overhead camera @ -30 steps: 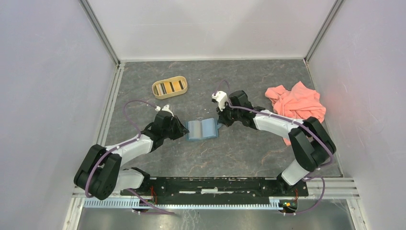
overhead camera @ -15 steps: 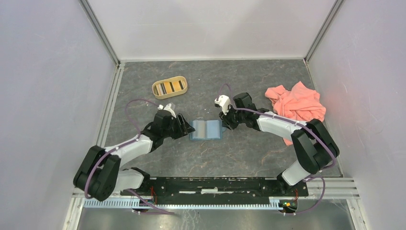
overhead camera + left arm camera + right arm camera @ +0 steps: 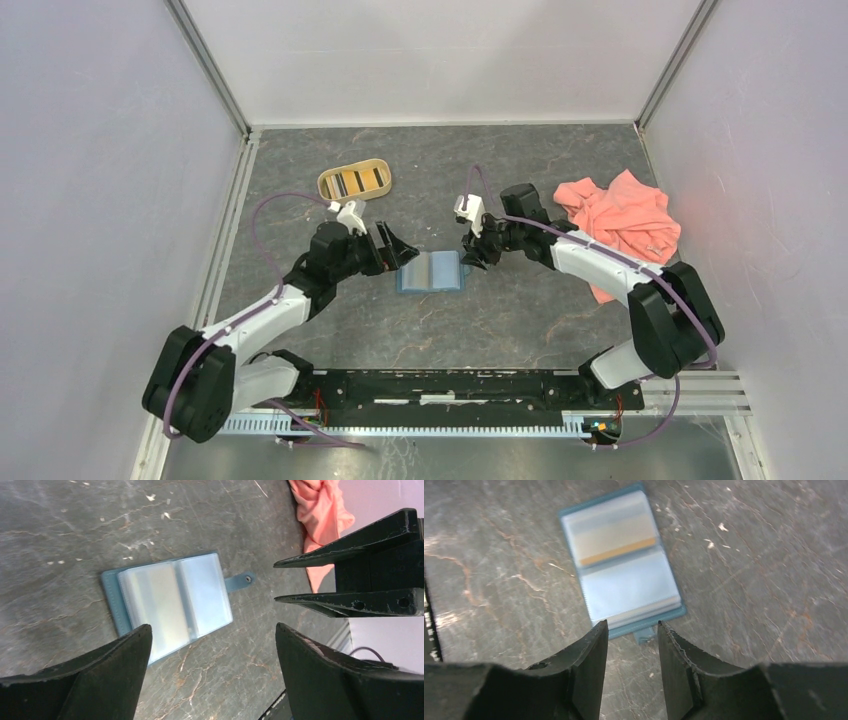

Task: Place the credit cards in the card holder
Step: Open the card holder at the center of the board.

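Note:
The teal card holder [image 3: 431, 271] lies open and flat on the table, its clear pockets up [image 3: 170, 605]. One pocket shows a yellow-gold edge, seemingly a card [image 3: 619, 551]. Its snap tab [image 3: 644, 634] points toward my right gripper. My left gripper [image 3: 403, 251] hovers just off the holder's left edge, jaws wide open and empty [image 3: 212, 627]. At the holder's right edge my right gripper [image 3: 473, 254] stands partly open with nothing in it [image 3: 631, 624], the tab on the table below its tips. Dark and yellow credit cards [image 3: 356, 181] stand on edge in the tan tray.
The tan oval tray [image 3: 327, 187] sits at the back left of the holder. A crumpled pink cloth [image 3: 620, 218] lies at the right, behind my right arm, also in the left wrist view [image 3: 320, 515]. Grey walls close in the table.
Both grippers have opened and drawn back from the card holder's edges. The holder slid a little to the right and now lies spread flat by itself.

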You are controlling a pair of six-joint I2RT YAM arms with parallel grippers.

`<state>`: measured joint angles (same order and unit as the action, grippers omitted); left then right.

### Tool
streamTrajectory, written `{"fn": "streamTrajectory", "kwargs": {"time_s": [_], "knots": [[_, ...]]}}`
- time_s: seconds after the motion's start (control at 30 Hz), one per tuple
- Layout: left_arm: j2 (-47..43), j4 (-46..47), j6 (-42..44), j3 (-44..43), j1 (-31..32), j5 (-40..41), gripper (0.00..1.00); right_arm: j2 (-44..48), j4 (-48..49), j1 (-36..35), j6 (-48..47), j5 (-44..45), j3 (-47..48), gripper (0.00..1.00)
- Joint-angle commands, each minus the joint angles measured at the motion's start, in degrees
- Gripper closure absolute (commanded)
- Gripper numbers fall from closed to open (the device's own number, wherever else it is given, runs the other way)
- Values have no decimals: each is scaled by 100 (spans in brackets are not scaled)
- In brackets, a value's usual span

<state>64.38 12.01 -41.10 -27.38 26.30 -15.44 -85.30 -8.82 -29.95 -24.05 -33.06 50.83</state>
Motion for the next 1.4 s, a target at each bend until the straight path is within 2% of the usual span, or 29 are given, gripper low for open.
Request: {"fn": "streamTrajectory", "kwargs": {"time_s": [0.0,0.07,0.13,0.17,0.27,0.43,0.8,1.0,1.37], "knots": [[386,985,-245,-51,-29,-812,9,45,3,122,-142,-1160,164,53],[593,1400,-500,36,-16,-1020,18,-38,115,174,45,-1521,125,55],[834,1643,-651,92,1,-1124,36,-158,331,183,371,-1806,56,60],[957,1752,-718,127,14,-1154,43,-247,473,178,573,-1919,22,66],[1322,1872,-785,109,66,-1152,50,-537,770,180,1063,-2039,-4,78],[1695,1484,-418,0,94,-736,51,-842,839,162,1461,-1823,3,81],[1863,552,120,-204,127,-71,45,-1474,897,-89,1795,-409,144,77],[2093,537,155,-339,251,-191,42,-1586,662,-105,1737,-334,226,76],[2575,966,-133,-756,573,-528,41,-1586,558,-103,1672,-293,274,75]]}}
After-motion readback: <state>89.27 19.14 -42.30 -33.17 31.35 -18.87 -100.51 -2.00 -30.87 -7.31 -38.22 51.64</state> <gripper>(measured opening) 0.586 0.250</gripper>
